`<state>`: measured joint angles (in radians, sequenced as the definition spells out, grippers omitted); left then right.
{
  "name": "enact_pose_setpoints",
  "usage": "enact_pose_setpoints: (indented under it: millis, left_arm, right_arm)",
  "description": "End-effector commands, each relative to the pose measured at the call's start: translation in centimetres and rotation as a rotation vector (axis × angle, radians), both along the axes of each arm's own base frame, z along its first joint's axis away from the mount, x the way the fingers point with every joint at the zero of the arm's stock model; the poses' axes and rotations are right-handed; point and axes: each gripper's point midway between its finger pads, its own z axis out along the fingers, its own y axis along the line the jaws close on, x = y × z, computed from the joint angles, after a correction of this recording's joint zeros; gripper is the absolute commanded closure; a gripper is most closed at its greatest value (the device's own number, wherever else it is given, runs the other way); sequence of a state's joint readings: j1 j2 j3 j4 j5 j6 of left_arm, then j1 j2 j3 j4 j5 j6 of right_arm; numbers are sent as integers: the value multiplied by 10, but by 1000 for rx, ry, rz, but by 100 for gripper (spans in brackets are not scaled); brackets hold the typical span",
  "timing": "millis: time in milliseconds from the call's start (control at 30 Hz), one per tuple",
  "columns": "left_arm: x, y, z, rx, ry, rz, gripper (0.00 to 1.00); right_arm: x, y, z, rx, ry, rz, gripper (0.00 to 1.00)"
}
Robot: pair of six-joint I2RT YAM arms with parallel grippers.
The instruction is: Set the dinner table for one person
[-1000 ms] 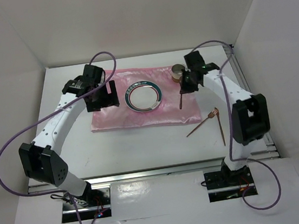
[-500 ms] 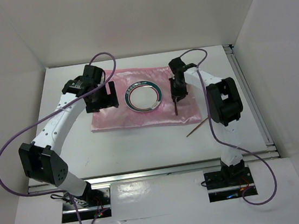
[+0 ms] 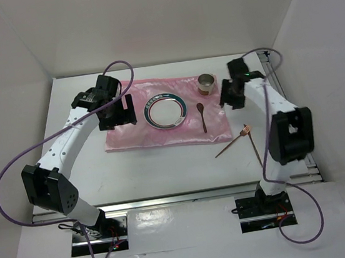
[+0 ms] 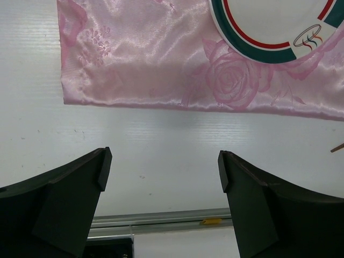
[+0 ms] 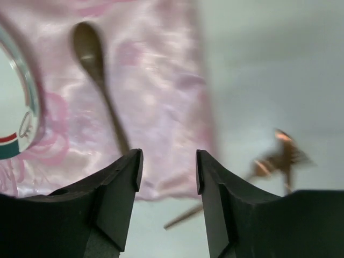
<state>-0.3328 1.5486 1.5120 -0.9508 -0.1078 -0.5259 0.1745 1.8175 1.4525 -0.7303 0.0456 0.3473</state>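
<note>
Left gripper (image 3: 119, 113) hung over the left end of the pink cloth (image 3: 160, 133), jaws as wide as they go, nothing in them. No change there over the last second. Its wrist view looked past both fingers (image 4: 70, 199) onto bare white dinner table (image 3: 165, 167) and the cloth's near edge.

Plate (image 3: 165, 111) sat mid-cloth, with a teal rim and a thin red inner ring.

The change: the spoon (image 3: 202, 116). A second ago it hung pinched in the right claw beside the cup (image 3: 206, 85); half a second ago it was carried low over the cloth, right of the plate. It now lay flat on the cloth just right of the plate, bowl away from the arm bases and handle toward them, free of any grip.

Right gripper (image 3: 230, 95) had pulled back off the cloth's right edge, jaws partly apart and empty. Its own camera showed only cloth between the tips, the spoon (image 5: 99, 75) lying beyond.

Two more copper pieces, a fork (image 3: 250, 143) and a thin straight piece (image 3: 230, 146), waited on bare table right of the cloth.

Judgement: spoon placement done; plate, cup and spoon were in position, two pieces left to bring in.

Writing: none legible. A small oval emblem (image 4: 307, 36) on the plate rim carried no readable letters. The cloth bore a woven rose pattern only.
</note>
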Motion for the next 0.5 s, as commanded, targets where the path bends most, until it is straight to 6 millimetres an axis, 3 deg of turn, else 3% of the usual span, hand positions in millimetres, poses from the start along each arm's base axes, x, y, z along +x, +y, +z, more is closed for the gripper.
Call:
enact_pose_setpoints:
  millis: [0, 33, 100, 133, 300, 467]
  left_arm:
    - [2, -3, 20, -20, -59, -11, 0]
    - [3, -3, 16, -17, -49, -11, 0]
    - [5, -6, 14, -25, -46, -17, 0]
    - [5, -6, 14, -26, -45, -17, 0]
    - [8, -8, 11, -25, -35, -29, 0]
    - [8, -6, 14, -21, -46, -25, 0]
  right_arm:
    - [-32, -65, 26, -27, -55, -172, 41]
    - [-51, -85, 20, -16, -41, -225, 39]
    - [-70, -97, 12, 41, -14, -290, 39]
    - [-78, -99, 16, 61, -27, -313, 39]
    - [-117, -110, -24, 107, 125, -445, 45]
    - [-118, -106, -43, 141, 195, -443, 45]
